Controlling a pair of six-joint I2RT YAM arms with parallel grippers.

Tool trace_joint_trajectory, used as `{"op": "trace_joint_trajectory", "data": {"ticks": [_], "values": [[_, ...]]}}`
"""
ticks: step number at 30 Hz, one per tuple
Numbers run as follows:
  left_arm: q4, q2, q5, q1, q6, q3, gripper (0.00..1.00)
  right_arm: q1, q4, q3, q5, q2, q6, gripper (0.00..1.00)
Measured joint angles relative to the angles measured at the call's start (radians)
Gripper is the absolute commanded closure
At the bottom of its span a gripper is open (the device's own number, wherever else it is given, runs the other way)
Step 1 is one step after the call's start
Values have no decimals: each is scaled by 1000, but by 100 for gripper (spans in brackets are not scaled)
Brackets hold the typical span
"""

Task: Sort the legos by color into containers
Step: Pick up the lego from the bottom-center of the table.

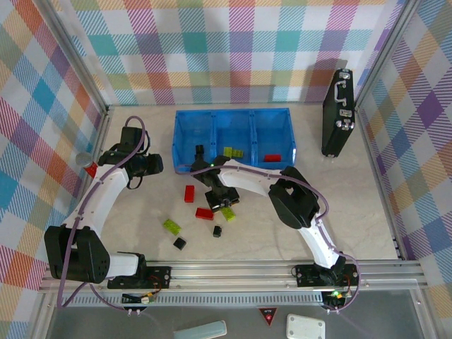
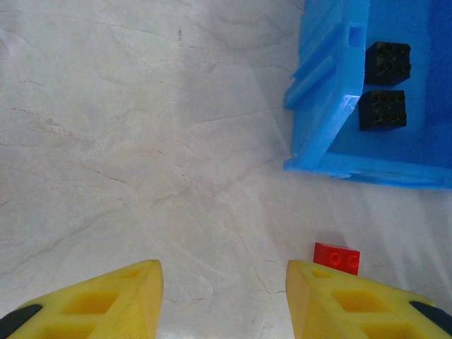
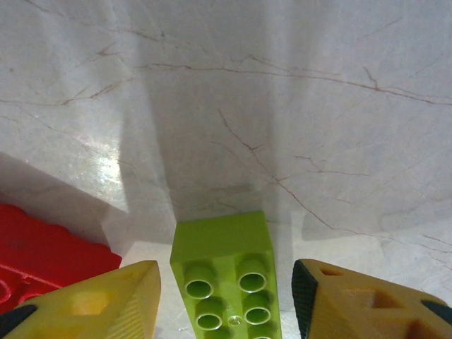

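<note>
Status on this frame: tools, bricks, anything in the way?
Left tool open, empty. Right tool open, straddling lime-green brick, not yet gripped. Red brick close beside, may crowd one finger.

Translucent blue plastic tray at the back centre of the pale marble-look table, black latched case standing to its right. In the tray: black cube bricks left, lime-green bricks middle, red brick right. Loose plastic bricks lie before it.
</note>
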Motion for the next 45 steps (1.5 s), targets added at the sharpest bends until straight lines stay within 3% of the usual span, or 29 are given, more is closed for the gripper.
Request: {"op": "trace_joint_trajectory", "data": {"ticks": [11, 33, 45], "values": [[0, -1, 0, 0, 0, 0, 51, 1, -3, 0, 0, 0, -5, 58], [0, -6, 1, 0, 1, 0, 51, 3, -9, 0, 23, -5, -4, 63], [0, -5, 1, 0, 5, 0, 50, -67, -27, 6, 14, -63, -4, 65]]}}
